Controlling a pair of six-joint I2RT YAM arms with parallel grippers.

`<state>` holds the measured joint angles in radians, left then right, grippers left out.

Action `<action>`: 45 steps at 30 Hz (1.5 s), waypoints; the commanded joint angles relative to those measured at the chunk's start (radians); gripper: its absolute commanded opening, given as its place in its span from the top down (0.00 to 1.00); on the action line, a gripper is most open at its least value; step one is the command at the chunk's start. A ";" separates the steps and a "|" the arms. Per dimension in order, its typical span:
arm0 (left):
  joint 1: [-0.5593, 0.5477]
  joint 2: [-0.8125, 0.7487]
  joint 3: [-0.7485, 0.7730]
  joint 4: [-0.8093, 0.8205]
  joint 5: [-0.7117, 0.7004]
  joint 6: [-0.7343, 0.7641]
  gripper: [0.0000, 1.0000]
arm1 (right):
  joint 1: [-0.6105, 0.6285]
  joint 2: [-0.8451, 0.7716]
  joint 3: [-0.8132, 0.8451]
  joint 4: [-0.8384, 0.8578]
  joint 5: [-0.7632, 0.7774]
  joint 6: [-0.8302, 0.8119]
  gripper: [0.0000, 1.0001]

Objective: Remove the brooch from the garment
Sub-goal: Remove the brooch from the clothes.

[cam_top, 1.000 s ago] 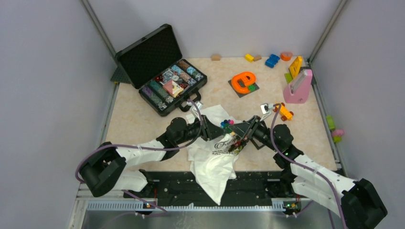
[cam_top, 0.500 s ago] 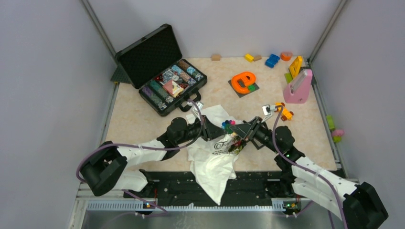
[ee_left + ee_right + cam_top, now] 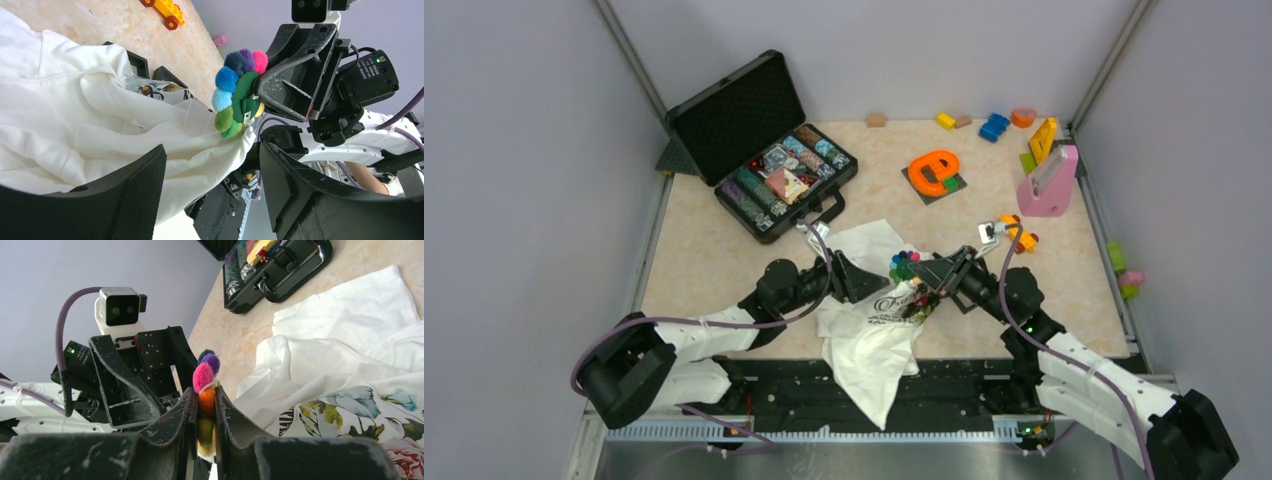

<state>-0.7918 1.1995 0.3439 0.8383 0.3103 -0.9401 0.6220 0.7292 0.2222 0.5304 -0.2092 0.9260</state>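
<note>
The brooch (image 3: 902, 265), a flower of fuzzy coloured balls, is pinched edge-on in my right gripper (image 3: 917, 273), which is shut on it. In the right wrist view its pink and purple petals (image 3: 205, 374) stick up above the closed fingers (image 3: 177, 415). The garment (image 3: 869, 330), a white T-shirt with a floral print, lies crumpled below and hangs over the table's near edge. A fold of the garment (image 3: 75, 115) rises to the brooch's (image 3: 235, 95) lower edge. My left gripper (image 3: 212, 150) stands open just left of the brooch, with cloth lying between its fingers but not gripped.
An open black case (image 3: 774, 170) of chips stands at the back left. An orange toy car (image 3: 1022, 235) sits right of the grippers. Farther back are an orange e-shaped piece (image 3: 934, 172), a pink block (image 3: 1052, 180) and small coloured blocks (image 3: 994, 125).
My left gripper closed and then opened, and its arm drew back to the left, away from the brooch. The right gripper stays shut on the brooch and has shifted slightly right.
</note>
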 commanded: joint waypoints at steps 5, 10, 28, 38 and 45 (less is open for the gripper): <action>-0.047 -0.008 0.065 -0.077 0.100 0.164 0.26 | 0.015 0.037 0.053 -0.006 0.036 -0.066 1.00; -0.128 -0.022 0.139 -0.323 -0.053 0.353 0.35 | 0.015 0.043 0.080 -0.030 0.034 -0.099 1.00; -0.132 0.003 0.248 -0.500 -0.097 0.429 1.00 | 0.015 0.067 0.167 -0.125 -0.204 -0.702 1.00; -0.130 -0.043 0.289 -0.611 -0.136 0.452 1.00 | 0.021 0.108 0.191 -0.190 -0.251 -0.720 1.00; -0.129 -0.024 0.298 -0.626 -0.137 0.462 1.00 | 0.021 0.116 0.209 -0.192 -0.263 -0.624 0.95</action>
<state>-0.9237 1.1854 0.6006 0.2066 0.1925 -0.4984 0.6266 0.8394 0.3740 0.3260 -0.4397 0.2550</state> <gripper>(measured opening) 0.010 0.154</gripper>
